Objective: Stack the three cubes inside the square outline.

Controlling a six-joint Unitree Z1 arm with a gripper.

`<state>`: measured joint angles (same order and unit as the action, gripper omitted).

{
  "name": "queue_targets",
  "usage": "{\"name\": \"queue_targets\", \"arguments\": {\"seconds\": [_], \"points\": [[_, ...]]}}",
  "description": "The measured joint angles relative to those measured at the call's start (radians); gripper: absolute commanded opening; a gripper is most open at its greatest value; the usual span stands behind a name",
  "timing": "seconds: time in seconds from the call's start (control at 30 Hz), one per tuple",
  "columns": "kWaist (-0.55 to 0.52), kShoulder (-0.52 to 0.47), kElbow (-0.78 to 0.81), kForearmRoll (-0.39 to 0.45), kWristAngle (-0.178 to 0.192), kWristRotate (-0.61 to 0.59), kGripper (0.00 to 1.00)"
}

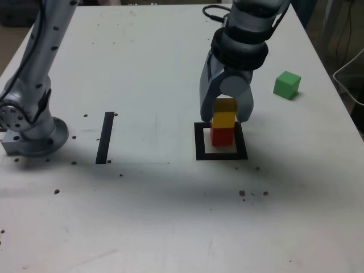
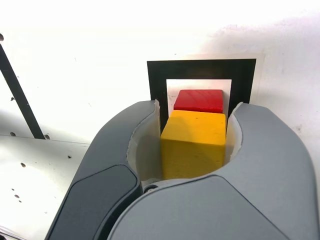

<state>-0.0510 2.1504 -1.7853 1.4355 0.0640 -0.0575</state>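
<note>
Rounded grey plastic gripper [image 2: 194, 145] clamped on matte yellow cube [image 2: 193, 142], pale inner pads flush on both side faces. Yellow sits on red cube [image 1: 222, 136], red inside thick black square outline [image 1: 197, 142] on its white centre. Green cube [image 1: 286, 85] farther back toward the exterior view's right, alone on speckled white table [image 1: 142, 68].

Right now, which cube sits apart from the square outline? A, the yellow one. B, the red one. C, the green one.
C: the green cube lies alone on the table toward the exterior view's right, while the yellow cube rests on the red cube inside the outline.
</note>
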Motion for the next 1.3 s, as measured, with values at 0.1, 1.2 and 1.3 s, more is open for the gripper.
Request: {"name": "queue_targets", "arguments": {"seconds": [0.1, 1.2, 1.3], "points": [[0.000, 0.000, 0.003, 0.000, 0.000, 0.001, 0.66], [0.001, -0.086, 0.046, 0.007, 0.081, -0.030, 0.99], [0.001, -0.098, 0.050, 0.007, 0.084, -0.030, 0.99]]}}
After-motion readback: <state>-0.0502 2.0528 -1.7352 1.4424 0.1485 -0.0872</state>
